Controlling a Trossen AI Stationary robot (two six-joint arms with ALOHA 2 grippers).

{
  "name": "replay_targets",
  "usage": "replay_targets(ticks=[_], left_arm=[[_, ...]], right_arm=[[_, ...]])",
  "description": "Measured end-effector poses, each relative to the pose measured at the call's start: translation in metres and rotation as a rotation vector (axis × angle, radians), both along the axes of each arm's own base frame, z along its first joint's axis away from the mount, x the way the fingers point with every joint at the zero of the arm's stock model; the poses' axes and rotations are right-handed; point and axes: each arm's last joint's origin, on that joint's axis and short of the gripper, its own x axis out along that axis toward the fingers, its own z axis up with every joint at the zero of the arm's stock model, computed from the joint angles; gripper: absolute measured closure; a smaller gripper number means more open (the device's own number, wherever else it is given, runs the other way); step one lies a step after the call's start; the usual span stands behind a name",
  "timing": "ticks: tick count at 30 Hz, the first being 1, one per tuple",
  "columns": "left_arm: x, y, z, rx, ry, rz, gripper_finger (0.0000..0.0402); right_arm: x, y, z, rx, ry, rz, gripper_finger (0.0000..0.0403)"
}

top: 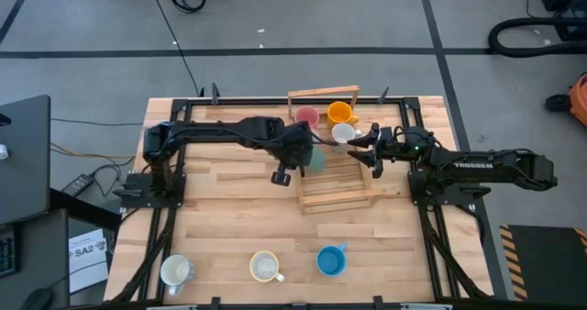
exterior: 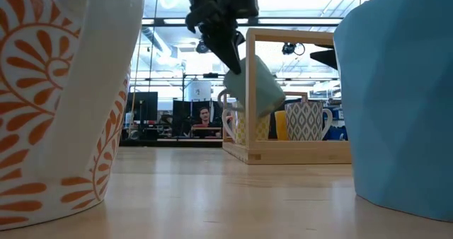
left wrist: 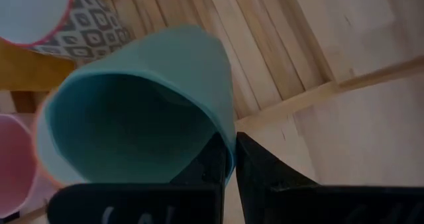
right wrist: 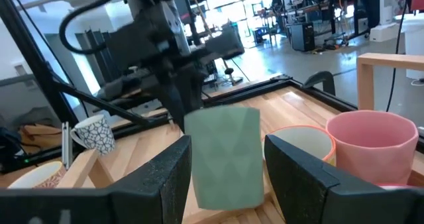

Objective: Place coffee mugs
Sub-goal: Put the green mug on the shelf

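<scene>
Green mug [left wrist: 142,111] in left pincer [left wrist: 228,159]

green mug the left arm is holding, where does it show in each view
High view: green mug at centre, over the wooden rack, in the left gripper.
Low view: upper middle, tilted, hanging behind the rack's front frame.
Left wrist view: fills the middle, mouth toward the camera.
Right wrist view: centre, between the right gripper's open fingers.
Shared landmark: pink mug.

Bright, even overhead light, soft shadows; near mugs [exterior: 64,97] blurred, backlit windows glaring.
</scene>
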Motion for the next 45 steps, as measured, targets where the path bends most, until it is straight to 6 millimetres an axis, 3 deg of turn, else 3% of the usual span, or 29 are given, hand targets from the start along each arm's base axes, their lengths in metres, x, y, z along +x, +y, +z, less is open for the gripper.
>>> replay_targets(ticks=[21,45], left_arm=[[0.017,-0.003,-0.04,-0.015,0.09,-0.006,0.0379],[0.015,-0.004,-0.046,0.048,0.145,0.018,0.037]], right_arm=[[0.0,0.0,-0.001,0.003,0.008,0.0,0.0207],[0.001,0.0,-0.003,0.001,0.021,0.0,0.0207]])
